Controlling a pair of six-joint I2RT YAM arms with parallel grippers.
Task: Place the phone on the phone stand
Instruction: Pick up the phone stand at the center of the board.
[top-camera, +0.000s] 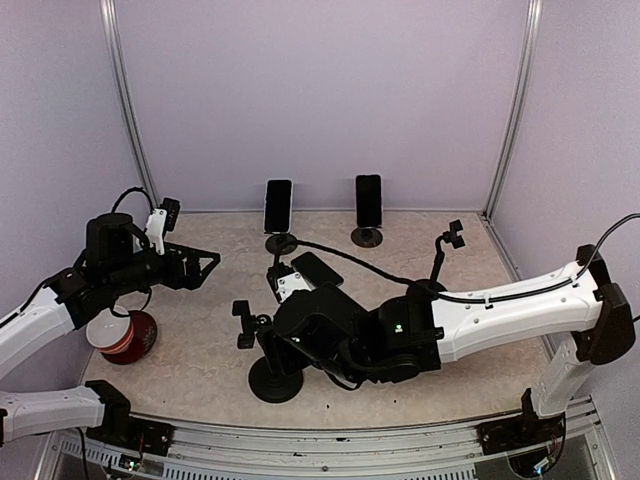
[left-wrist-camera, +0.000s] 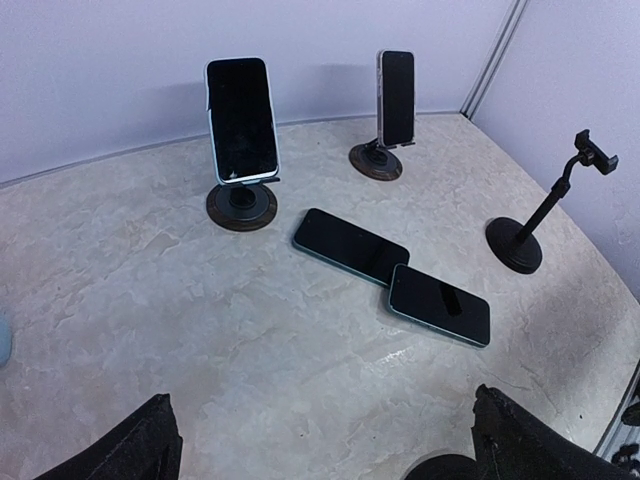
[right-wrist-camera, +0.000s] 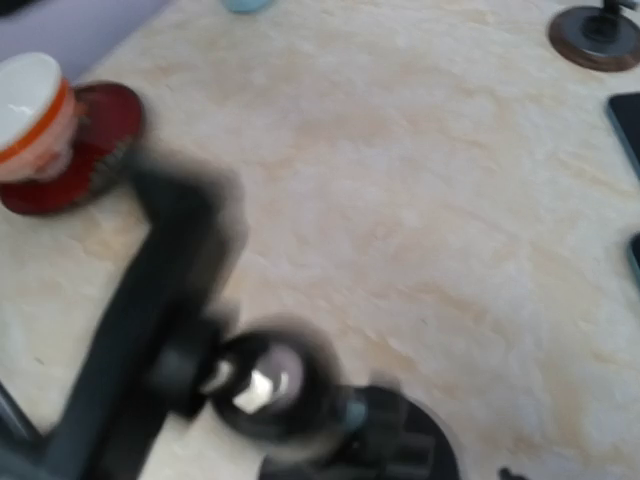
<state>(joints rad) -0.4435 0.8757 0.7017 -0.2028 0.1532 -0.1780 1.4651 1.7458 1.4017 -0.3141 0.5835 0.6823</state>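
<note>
Two dark phones lie flat mid-table, one (left-wrist-camera: 350, 245) beside the other (left-wrist-camera: 440, 305); the right arm partly hides them from above (top-camera: 318, 268). An empty black clamp stand (top-camera: 273, 378) stands at the front, with its ball joint (right-wrist-camera: 262, 385) blurred and very close in the right wrist view. My right gripper (top-camera: 287, 335) is at this stand's stem, and its fingers cannot be made out. Another empty stand (left-wrist-camera: 523, 238) stands at the right. My left gripper (left-wrist-camera: 330, 445) is open and empty, above bare table to the left.
Two phones sit on stands at the back, one on the left (left-wrist-camera: 241, 120) and one on the right (left-wrist-camera: 396, 98). A white bowl on a red base (top-camera: 125, 335) sits at the front left under my left arm. Walls close the back and both sides.
</note>
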